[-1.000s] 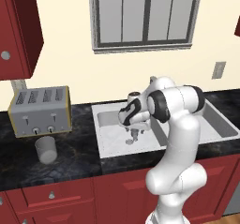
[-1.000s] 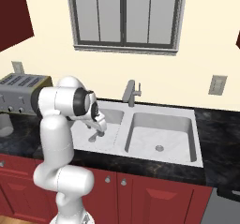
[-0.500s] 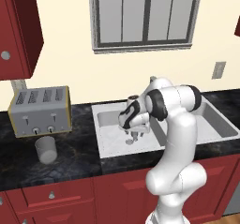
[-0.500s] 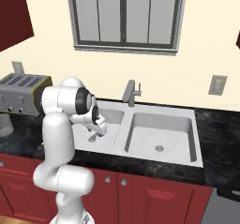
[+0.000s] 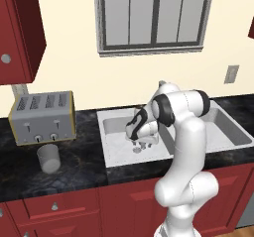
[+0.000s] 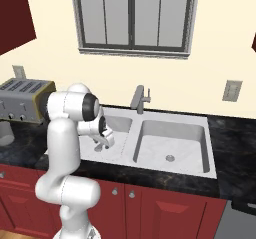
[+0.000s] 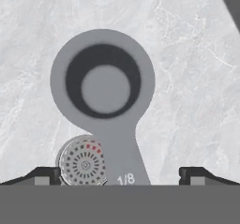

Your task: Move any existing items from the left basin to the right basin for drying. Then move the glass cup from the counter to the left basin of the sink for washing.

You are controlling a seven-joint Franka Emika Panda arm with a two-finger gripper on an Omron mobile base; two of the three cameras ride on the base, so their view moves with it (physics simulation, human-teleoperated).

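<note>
Hovering wide open over the small metal measuring scoop (image 7: 105, 92), your pincer (image 7: 119, 174) should pinch its stiff, slippery flat handle.

Arm bent fwd, wrist angled down; gripper (image 5: 141, 145) open (fingers wide apart).

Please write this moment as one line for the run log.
stage: first move, item not yet grasped | end effector: open, low over left basin | under it: grey measuring spoon, marked 1/8, beside drain | glass cup: on counter
</note>
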